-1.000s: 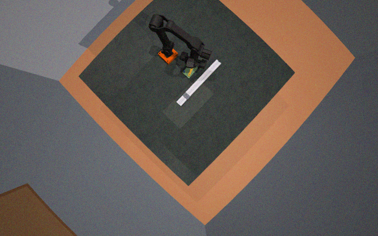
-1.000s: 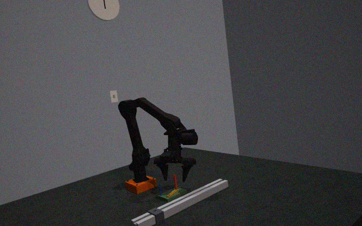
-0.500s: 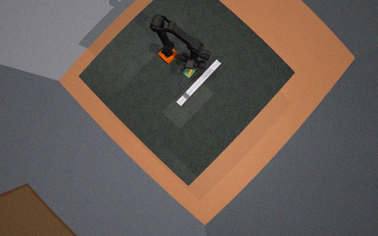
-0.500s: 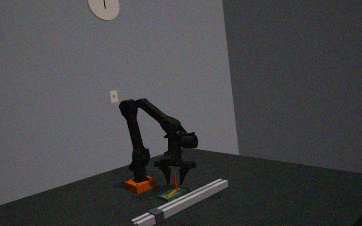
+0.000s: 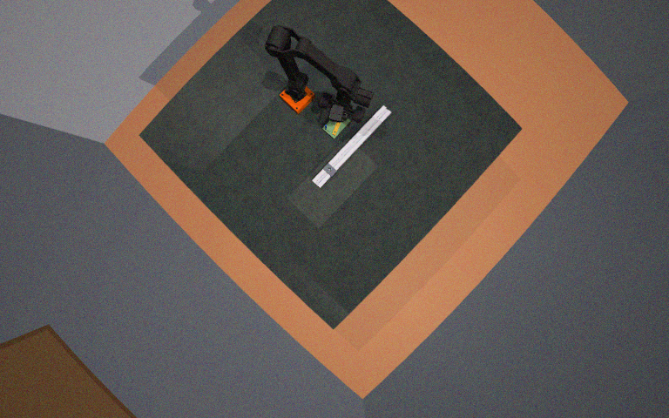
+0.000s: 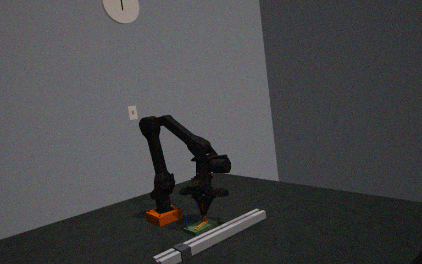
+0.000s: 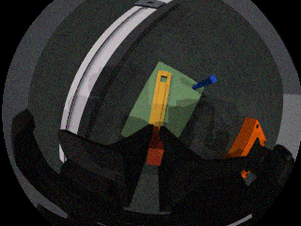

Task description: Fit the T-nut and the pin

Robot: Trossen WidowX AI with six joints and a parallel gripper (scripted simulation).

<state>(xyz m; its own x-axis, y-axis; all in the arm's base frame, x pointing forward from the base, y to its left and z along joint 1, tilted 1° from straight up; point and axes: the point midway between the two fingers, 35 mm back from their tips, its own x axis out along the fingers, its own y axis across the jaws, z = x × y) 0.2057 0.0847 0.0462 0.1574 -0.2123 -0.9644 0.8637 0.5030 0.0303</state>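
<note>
Apparently caught brass T-nut [image 5: 336, 127] [image 6: 200, 225] [image 7: 160, 101] by its orange handle [image 6: 204, 218] [image 7: 155, 156], with the tool [image 5: 339, 116] [image 6: 204, 214] [image 7: 157, 127] closed on the upright grip. Lying along the green tray [image 5: 327, 132] [image 6: 213, 225] [image 7: 141, 118], not yet raised. Likely to handle as stiff, small and a bit nose-heavy, prone to swivel in a loose pinch; best kept squarely by the handle, leaving the nut free to tip. Should be lifted straight before any tilting. In the wrist view, find the blue pin [image 5: 324, 125] [image 6: 186, 221] [image 7: 205, 82] towards two o'clock on the tray. From above, see the aluminum rail [image 5: 359, 139] [image 6: 229, 229] [image 7: 89, 71] running from one to seven o'clock, with the dark bracket [image 5: 332, 171] [image 6: 182, 250] [image 7: 150, 4] near its seven o'clock end. Beyond the tray, at ten o'clock, spot the orange base [image 5: 299, 107] [image 6: 162, 219] [image 7: 245, 134].
</note>
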